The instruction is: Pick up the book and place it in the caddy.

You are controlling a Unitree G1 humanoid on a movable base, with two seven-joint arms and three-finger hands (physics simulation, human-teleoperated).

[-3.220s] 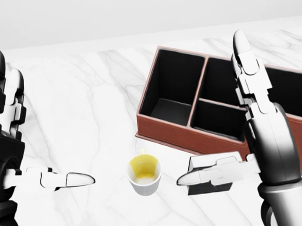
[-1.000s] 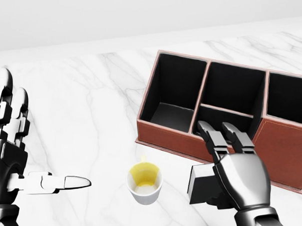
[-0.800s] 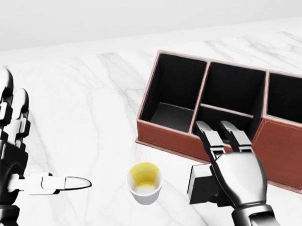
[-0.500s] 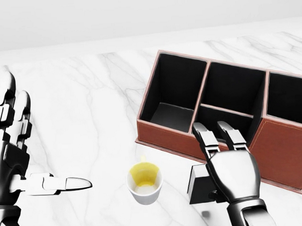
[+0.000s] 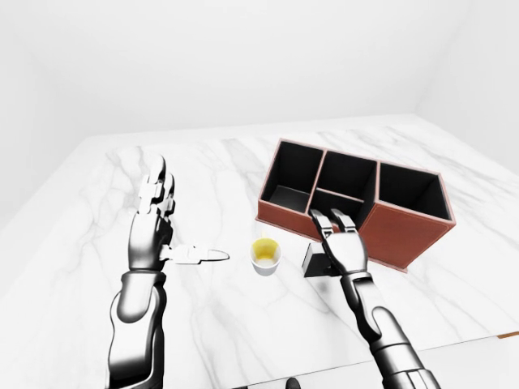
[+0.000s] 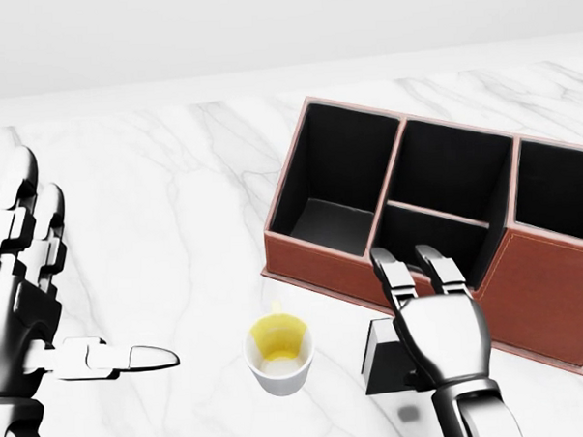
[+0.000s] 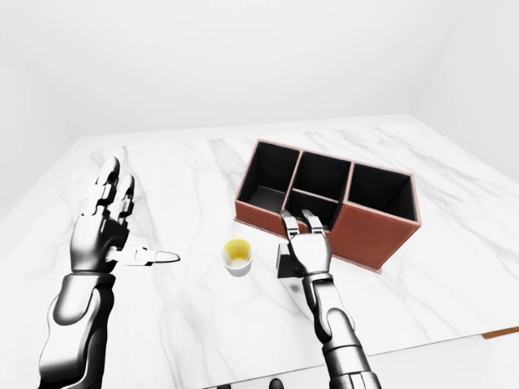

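The book point(image 6: 382, 358) is a small dark block lying on the white marble table, just below the caddy's near wall in the head view. The caddy point(image 6: 318, 267) is a brown box with several black compartments, all empty as far as I can see. My right hand point(image 6: 421, 310) lies palm down over the book's right part, fingers stretched flat toward the caddy; its thumb is hidden. My left hand point(image 6: 57, 287) is open and empty at the left, fingers up and thumb pointing right.
A white cup point(image 6: 278, 353) with yellow inside stands left of the book, between my two hands. The table's near edge point(image 5: 486, 339) shows at the bottom right of the left-eye view. A pale wall rises beyond the table.
My right hand came down from upright to palm down over the book, then slid slightly left and down in view. My left hand drifted a little to the right. The book has not moved.
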